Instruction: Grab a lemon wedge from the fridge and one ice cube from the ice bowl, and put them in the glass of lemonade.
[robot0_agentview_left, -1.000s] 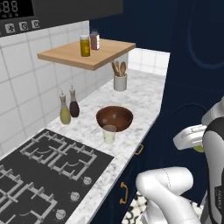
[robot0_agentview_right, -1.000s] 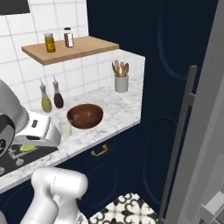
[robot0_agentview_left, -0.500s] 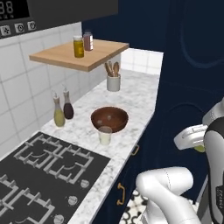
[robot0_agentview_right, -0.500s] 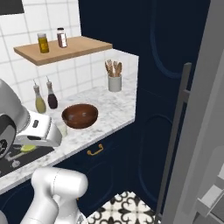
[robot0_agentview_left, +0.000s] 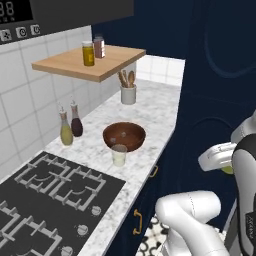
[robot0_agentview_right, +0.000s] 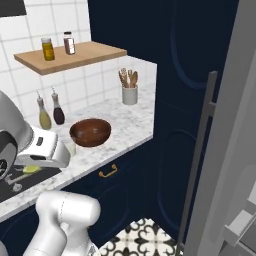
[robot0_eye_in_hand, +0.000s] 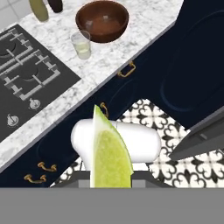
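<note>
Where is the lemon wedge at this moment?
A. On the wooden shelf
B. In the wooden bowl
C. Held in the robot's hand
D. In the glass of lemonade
C: in the hand view the lemon wedge sits up close in the hand, well short of the glass of lemonade on the counter.

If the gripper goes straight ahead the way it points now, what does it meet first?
Probably the navy cabinet front below the counter edge, not the glass of lemonade; depth is unclear. The gripper holds the lemon wedge.

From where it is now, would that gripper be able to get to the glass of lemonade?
Probably yes, though not yet. The gripper, holding the lemon wedge, hangs off the counter over the floor. The glass of lemonade stands near the counter's edge, its open top unobstructed.
</note>
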